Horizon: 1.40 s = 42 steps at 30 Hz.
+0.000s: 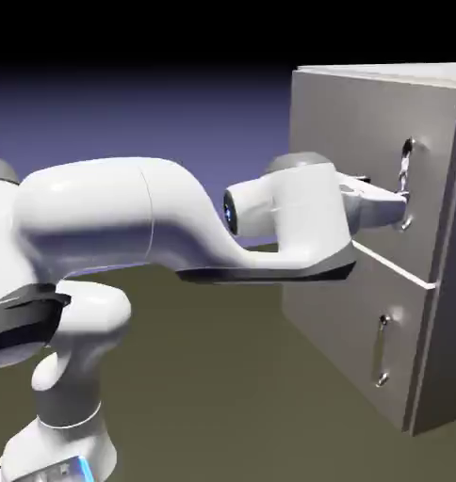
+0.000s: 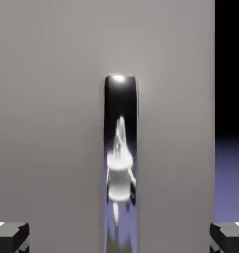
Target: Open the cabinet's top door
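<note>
The grey metallic cabinet (image 1: 364, 113) stands at the exterior view's right. Its top door (image 1: 364, 160) lies flush with the front and carries a vertical silver handle (image 1: 405, 184). My gripper (image 1: 394, 197) reaches level at that handle, fingers right up against it. In the hand view the top door (image 2: 52, 123) fills the picture and the shiny handle (image 2: 120, 158) runs down the middle. The gripper (image 2: 119, 239) is open: its fingertips (image 2: 10, 237) sit far apart at the bottom corners, the handle between them. Neither tip touches the handle.
Below the top door is a shorter door (image 1: 345, 339) with a smaller handle (image 1: 382, 350), also flush. The white arm (image 1: 175, 226) stretches across from the left over the brown tabletop (image 1: 213, 377). The door's edge (image 2: 214, 99) shows in the hand view, with dark backdrop beyond.
</note>
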### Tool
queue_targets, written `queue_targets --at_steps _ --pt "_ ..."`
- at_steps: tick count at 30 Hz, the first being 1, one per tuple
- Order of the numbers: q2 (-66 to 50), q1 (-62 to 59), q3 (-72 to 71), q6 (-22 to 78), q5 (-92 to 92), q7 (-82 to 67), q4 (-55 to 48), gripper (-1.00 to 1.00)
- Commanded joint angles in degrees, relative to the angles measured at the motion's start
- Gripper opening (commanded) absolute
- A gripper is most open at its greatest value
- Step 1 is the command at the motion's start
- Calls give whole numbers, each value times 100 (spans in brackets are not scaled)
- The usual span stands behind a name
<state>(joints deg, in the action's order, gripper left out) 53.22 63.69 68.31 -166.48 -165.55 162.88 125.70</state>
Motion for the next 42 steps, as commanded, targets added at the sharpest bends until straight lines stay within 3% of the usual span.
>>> queue_targets --at_steps 1,4,5,27,33,42 --pt "-54 208 128 18 -15 6 -157 100" --pt "-166 644 398 54 -45 17 -485 100" --pt "-166 644 398 54 -45 17 -485 -100" --pt "-277 -3715 -3264 1463 1998 312 2463 -100" --pt "88 -4863 -4498 1583 2972 191 3094 -100" --pt "1257 -5600 -5974 2171 5214 -917 4061 -100"
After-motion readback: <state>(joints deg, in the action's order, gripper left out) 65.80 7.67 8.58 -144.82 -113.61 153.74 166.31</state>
